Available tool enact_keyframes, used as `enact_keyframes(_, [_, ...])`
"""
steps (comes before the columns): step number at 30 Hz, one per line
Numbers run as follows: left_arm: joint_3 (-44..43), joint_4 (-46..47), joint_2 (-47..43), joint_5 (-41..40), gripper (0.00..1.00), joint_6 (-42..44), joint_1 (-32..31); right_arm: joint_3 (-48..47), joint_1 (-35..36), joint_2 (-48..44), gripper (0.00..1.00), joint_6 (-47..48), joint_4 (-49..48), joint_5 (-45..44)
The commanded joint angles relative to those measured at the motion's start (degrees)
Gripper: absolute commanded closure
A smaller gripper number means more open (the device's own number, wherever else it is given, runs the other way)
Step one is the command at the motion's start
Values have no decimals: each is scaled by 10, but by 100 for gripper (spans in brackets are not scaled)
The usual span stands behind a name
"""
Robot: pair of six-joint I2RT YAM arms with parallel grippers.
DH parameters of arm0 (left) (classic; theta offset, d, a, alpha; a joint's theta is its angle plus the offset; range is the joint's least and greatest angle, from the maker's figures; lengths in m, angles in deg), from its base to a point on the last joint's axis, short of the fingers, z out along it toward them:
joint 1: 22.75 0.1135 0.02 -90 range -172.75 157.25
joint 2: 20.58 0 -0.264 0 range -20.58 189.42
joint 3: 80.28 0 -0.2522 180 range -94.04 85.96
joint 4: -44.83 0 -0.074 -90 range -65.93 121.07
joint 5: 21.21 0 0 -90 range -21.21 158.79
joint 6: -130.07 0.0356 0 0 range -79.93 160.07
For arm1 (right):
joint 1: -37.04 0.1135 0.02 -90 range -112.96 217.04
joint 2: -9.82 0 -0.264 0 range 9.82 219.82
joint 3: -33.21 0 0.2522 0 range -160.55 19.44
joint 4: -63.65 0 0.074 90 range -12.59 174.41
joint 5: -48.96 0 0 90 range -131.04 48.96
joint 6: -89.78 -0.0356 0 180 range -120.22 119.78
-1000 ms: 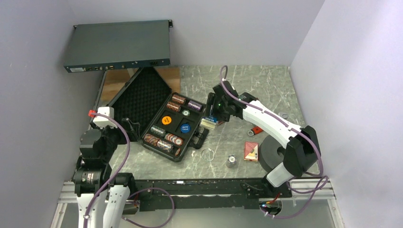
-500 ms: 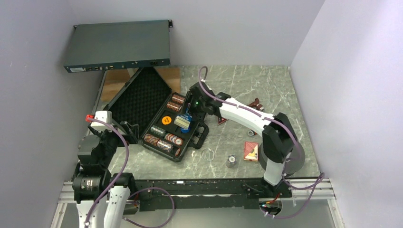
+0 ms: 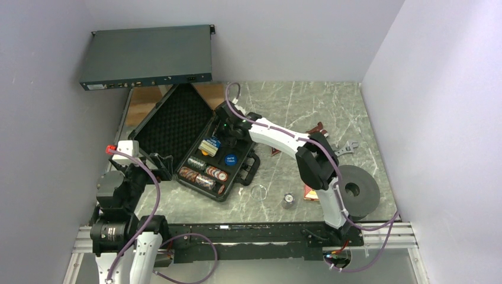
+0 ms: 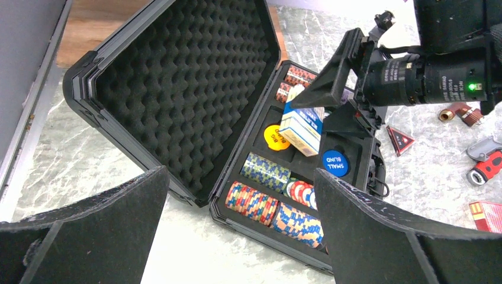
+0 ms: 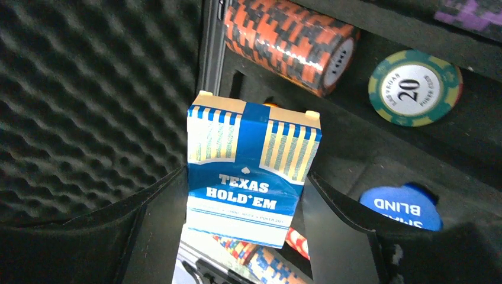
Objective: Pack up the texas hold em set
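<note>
Nearest me, my left gripper hangs wide apart with nothing in it, just short of the near corner of the case. Off to the right a red card box lies flat on the marbled table, not yet packed.

Inside the case's near rows sit the chip rolls, ridged cylinders in stripes and checks.

Above the middle of the tray, my right gripper is clamped on the blue-and-yellow card box. Its matte black pads press the box's two narrow sides. The box's long axis runs straight out from my wrist, so it hangs end-down and a little tilted rather than flat. The dark recess I judge it belongs in lies directly beneath, with the orange disc in it and the blue disc in the one beside it. The right arm is plainly the one placed for this.

The carton looks like thin glossy card, easily dented, and the recess walls look like soft foam.

Beyond it lie an orange-and-black roll and then the egg-crate lid.
</note>
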Motion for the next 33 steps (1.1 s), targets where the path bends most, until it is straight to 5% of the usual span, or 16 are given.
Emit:
enact_keyframes(1, [1,13,-8,-4,1,-4,4,-60,10,12,100,-33,-5,-37])
enact_keyframes(33, [3,13,-10,-12,1,-4,4,-79,48,69,100,-57,44,-62])
